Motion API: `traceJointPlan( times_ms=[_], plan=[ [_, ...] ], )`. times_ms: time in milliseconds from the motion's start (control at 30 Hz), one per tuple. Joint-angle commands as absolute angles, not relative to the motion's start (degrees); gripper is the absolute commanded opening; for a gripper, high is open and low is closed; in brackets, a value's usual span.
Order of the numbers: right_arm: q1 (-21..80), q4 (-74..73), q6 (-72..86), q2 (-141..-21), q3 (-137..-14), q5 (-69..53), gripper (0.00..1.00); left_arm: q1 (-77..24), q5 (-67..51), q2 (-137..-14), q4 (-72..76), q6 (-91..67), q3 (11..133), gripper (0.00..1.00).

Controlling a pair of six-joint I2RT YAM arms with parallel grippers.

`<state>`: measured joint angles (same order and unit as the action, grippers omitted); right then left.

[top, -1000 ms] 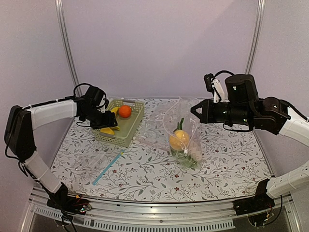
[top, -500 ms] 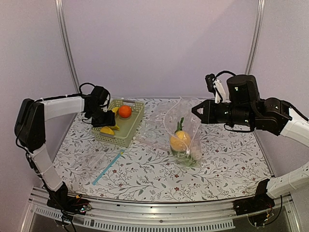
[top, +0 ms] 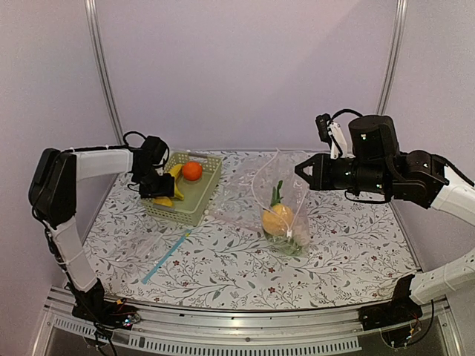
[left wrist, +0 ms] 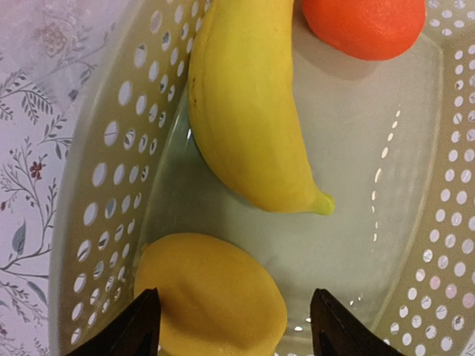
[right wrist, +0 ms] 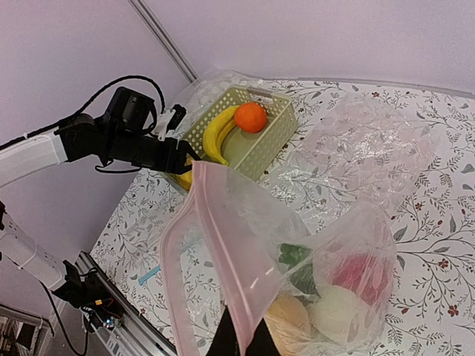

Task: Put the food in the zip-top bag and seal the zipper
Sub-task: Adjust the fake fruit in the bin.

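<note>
Wrist view: left gripper (left wrist: 236, 330) is hovering low over the near-left corner of the basket (left wrist: 104, 185). Its fingers (left wrist: 141, 326) are standing wide apart and straddling the lemon (left wrist: 215, 293). The left finger is sitting right at the lemon's edge and the right one is showing a clear gap, so nothing is being gripped. The banana (left wrist: 249, 126) is lying along the basket's left wall just beyond the lemon, with its tip pointing toward the middle of the floor. The orange (left wrist: 364, 26) is sitting at the far end close to the banana; whether they are touching cannot be told. The right gripper (right wrist: 241, 343) is hanging above the table (top: 356, 259), with its fingers pressing together on the pink zipper (right wrist: 223, 252). The bag (right wrist: 349, 245) is dangling from that single pinch, its mouth gaping open toward the basket side. The bag's bottom seems to be touching the table, right of the basket and apart from it. Food is sitting in the bottom of the bag: greens (right wrist: 297, 263), apple (right wrist: 358, 271), radish (right wrist: 334, 311) and peach (right wrist: 286, 319), all bunching together. In the top view only the peach and the green leaves are reading clearly through the plastic. A flat bag (top: 137, 252) with a blue strip (top: 167, 256) is lying on the table in front of the basket, apart from both grippers.
</note>
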<state>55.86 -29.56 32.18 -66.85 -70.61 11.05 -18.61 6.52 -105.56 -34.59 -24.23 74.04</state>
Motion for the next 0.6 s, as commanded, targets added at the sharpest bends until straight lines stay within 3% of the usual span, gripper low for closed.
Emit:
traceJointPlan(
  times_ms=[0,300,567],
  plan=[
    [55.9,-28.2,32.3,-65.6,-69.9,12.0,0.00,-18.2,2.5,-108.6,-34.2,-25.2,75.1,0.69],
    [55.8,-28.2,32.6,-66.7,-70.4,12.0,0.00,-20.8,-4.4,-110.4,-30.8,-24.9,77.5,0.65],
    [55.9,-28.0,32.7,-67.2,-70.4,11.9,0.00,-21.1,6.3,-103.6,-34.1,-24.2,76.6,0.65]
  ],
)
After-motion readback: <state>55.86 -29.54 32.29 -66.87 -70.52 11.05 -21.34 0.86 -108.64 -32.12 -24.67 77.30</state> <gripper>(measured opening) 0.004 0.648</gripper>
